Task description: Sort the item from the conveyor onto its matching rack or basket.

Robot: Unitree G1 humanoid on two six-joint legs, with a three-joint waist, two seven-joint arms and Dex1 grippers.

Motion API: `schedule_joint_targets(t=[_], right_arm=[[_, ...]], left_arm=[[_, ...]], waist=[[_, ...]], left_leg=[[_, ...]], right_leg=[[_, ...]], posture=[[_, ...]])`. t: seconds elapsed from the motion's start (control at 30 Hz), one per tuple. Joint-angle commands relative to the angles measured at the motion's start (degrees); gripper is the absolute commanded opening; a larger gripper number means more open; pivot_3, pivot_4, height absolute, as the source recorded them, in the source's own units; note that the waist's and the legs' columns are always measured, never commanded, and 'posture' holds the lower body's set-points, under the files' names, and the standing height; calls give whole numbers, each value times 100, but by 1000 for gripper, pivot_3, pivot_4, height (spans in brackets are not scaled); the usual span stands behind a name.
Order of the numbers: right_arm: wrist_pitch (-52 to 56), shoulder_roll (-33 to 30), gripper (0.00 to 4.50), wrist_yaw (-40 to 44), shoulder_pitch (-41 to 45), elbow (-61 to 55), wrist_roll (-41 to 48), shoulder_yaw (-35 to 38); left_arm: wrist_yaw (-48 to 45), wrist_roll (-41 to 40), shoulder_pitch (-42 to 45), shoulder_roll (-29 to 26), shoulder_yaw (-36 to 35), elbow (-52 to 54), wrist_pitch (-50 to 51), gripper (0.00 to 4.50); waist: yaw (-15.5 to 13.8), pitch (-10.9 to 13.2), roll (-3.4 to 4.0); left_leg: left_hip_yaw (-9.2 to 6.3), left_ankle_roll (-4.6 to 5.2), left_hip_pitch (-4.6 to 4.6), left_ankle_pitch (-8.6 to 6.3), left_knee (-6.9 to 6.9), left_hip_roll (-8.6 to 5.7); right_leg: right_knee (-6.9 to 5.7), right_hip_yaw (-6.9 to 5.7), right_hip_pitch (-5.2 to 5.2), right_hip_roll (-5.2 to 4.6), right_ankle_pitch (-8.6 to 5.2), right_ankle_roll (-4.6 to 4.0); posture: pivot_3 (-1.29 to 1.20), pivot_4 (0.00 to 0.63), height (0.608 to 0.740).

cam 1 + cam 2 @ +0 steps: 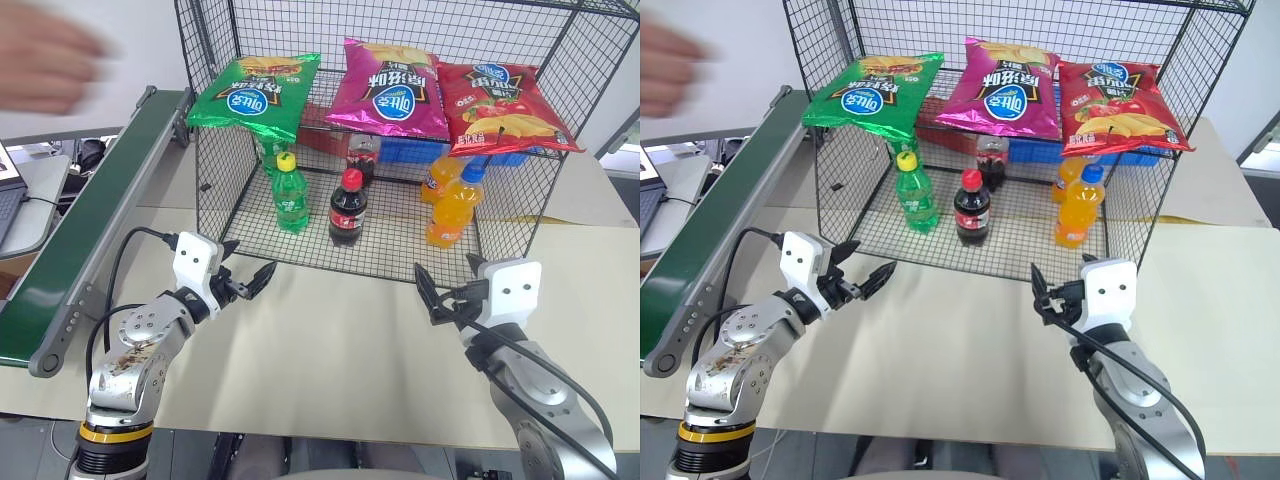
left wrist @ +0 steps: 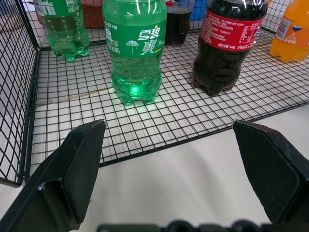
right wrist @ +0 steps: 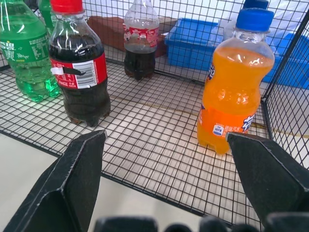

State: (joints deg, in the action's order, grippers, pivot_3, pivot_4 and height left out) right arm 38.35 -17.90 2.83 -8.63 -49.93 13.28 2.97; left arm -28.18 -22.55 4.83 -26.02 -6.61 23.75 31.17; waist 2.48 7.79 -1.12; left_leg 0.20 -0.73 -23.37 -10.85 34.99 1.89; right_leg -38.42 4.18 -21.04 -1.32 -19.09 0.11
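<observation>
bottles crowd the cage floor; front open

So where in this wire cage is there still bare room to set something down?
On the cage floor, the mesh between the cola bottle and the orange soda bottles is bare, as is the front strip. The upper shelf is crowded: green, magenta-pink and red chip bags cover it.

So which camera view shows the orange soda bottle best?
The right wrist view: the orange soda bottle stands close and whole there, blue cap to base, on the cage floor. Both eye views show it small through the cage's open front. The left wrist view catches its edge only.
</observation>
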Motion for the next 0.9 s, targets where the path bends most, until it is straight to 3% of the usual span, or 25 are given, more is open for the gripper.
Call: schedule_joint_targets(t=[0.03, 0.57, 0.9], right_arm=[[-41, 32, 4398, 15, 68, -176, -75, 27], [24, 120, 4398, 48, 93, -230, -194, -38], [154, 82, 4398, 198, 340, -156, -122, -45]], left_arm=[[-63, -42, 45, -52, -59, 64, -102, 4500], [-212, -23, 63, -81, -97, -37, -172, 4500], [-273, -55, -186, -175, -477, -9, -344, 4500]], waist=[[-1, 0, 0], [0, 0, 0], [2, 0, 0]], left_leg=[[0, 0, 0, 0, 0, 0], [0, 0, 0, 0, 0, 0], [0, 0, 0, 0, 0, 0]], right_leg=[[0, 0, 0, 0, 0, 0], [0, 0, 0, 0, 0, 0], [0, 0, 0, -1, 0, 0]], posture=[[0, 150, 740], [0, 150, 740], [0, 150, 740]])
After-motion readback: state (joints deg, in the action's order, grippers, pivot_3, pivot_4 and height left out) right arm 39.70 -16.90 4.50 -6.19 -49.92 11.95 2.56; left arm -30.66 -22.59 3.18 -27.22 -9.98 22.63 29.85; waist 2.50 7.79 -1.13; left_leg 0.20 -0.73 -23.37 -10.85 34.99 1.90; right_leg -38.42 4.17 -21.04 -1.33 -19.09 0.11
